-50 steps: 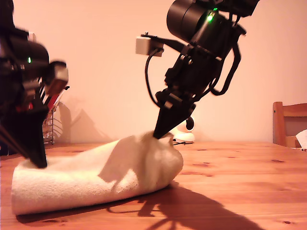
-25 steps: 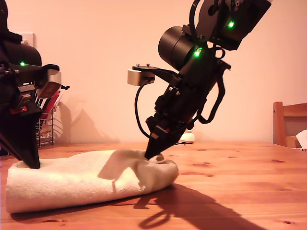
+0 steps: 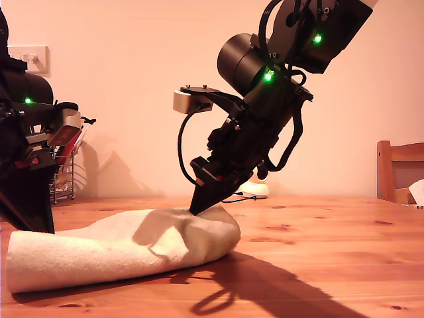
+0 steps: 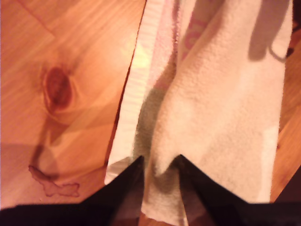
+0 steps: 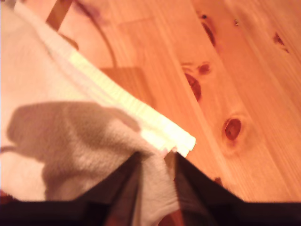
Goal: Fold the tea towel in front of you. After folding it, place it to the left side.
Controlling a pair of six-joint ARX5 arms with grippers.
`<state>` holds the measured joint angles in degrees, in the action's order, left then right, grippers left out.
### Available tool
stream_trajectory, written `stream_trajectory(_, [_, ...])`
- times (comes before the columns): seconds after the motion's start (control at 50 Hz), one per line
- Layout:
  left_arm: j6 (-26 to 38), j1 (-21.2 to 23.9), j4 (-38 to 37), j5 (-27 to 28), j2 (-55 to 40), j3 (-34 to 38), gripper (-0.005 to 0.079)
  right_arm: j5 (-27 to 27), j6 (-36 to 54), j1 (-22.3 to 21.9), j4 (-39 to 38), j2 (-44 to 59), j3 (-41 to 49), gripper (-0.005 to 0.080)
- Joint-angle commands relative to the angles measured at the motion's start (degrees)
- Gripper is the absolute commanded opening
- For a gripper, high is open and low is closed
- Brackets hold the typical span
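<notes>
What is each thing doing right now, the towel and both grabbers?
tea towel: doubled over in layers, lying on the table, pinched by both grippers.
my first gripper: closed on the tea towel's cloth.
my second gripper: closed on the tea towel near a corner.

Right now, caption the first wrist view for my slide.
My first pincer pinching the tea towel edge over the wooden table.

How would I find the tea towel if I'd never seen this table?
Look at the wooden table. Toward the exterior view's left lies a long, puffy roll of cloth, with a black robot arm at each end. That tea towel is the only soft, cream-white thing there; the small white object behind it is hard and shiny.
</notes>
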<state>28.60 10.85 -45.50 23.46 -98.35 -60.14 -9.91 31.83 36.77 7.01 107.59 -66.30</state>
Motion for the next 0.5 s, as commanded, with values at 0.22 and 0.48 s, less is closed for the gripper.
stream_trajectory(0.22, [-0.76, -0.09, -2.51, 0.02, 1.53, -1.75, 0.0206, 0.15, -3.67, -0.04, 0.87, 1.01, -3.91, 0.0290])
stream_trajectory(0.48, [-1.40, -0.09, -1.81, 0.31, 5.03, -4.02, 0.0203, -0.28, -5.31, -0.04, 7.30, 1.01, -8.39, 0.0286])
